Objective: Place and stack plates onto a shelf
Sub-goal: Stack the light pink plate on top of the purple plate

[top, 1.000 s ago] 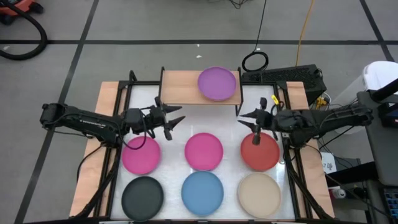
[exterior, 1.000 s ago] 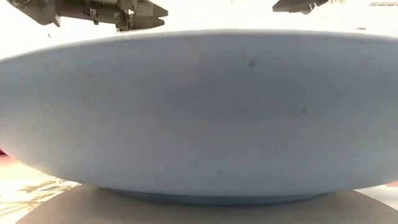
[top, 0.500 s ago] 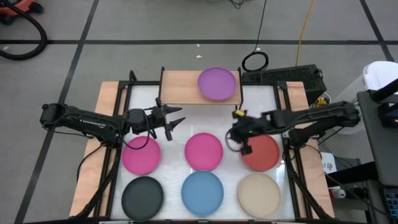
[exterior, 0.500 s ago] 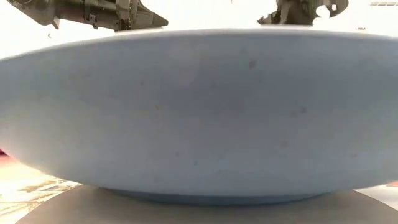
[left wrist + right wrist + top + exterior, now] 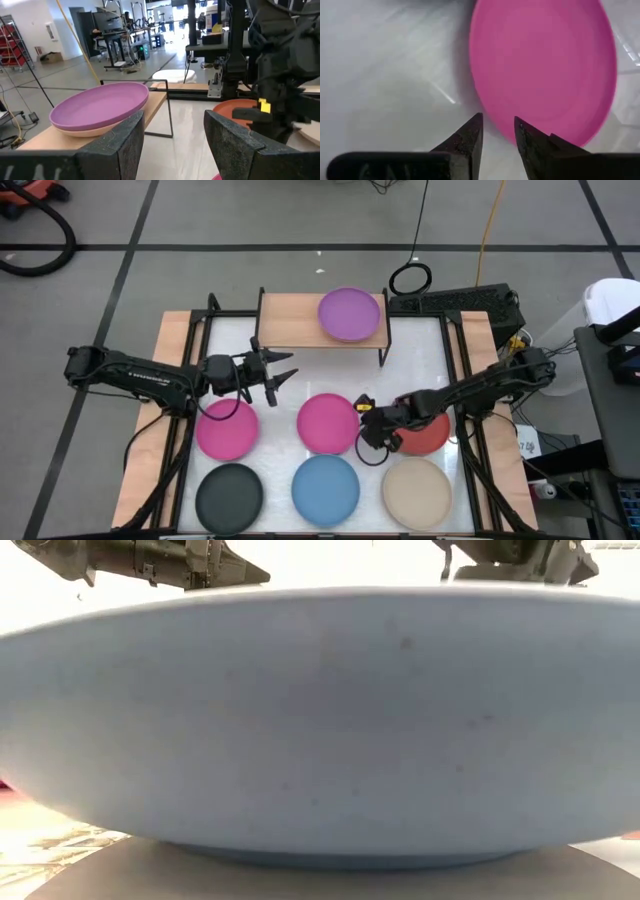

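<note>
The bench [image 5: 290,365] carried the shelf [image 5: 290,320] along its far edge, with a purple plate [image 5: 349,313] resting on a light pink one at the shelf's right end. Six plates lay on the bench in two rows, with the centre magenta plate [image 5: 328,422] just left of the red plate [image 5: 428,430]. Within the last second the right gripper [image 5: 366,430] travelled from above the red plate to the near-right rim of the centre magenta plate, fingers [image 5: 470,135] parted and empty, narrowing as they straddled that rim. Judgement: a rim grasp is next. The left gripper [image 5: 272,373] hovered stationary, fingers spread, empty.
</note>
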You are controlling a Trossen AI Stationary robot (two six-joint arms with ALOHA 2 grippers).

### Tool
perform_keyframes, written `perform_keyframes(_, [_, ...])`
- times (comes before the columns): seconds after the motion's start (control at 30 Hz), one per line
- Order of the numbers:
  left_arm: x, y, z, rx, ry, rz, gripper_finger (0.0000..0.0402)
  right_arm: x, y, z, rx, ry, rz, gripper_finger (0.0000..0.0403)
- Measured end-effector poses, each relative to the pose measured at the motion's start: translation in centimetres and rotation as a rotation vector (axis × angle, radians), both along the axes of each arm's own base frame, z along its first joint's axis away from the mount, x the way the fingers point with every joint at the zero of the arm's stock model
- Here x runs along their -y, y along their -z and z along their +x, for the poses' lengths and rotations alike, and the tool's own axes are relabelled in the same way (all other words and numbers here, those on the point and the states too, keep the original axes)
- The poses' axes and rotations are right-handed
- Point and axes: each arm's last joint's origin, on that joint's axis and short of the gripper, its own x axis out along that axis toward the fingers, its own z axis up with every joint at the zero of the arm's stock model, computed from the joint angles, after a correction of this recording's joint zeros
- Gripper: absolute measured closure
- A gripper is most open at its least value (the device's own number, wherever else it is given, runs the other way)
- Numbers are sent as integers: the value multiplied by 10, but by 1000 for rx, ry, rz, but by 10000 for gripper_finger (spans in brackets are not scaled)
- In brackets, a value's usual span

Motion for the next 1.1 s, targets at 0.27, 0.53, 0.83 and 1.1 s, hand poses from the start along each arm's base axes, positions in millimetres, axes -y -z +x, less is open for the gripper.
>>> perform_keyframes(0.27, [0,0,0,6,-1,-10,190,-5,19,2,20,-29,-65,293])
perform_keyframes(0.53, [0,0,0,9,-1,-14,190,-8,41,11,21,-45,-101,291])
perform_keyframes(0.83, [0,0,0,10,-1,-17,190,-8,48,15,27,-74,-165,351])
perform_keyframes(1.1, [0,0,0,10,-1,-17,190,-3,10,10,172,-19,-228,398])
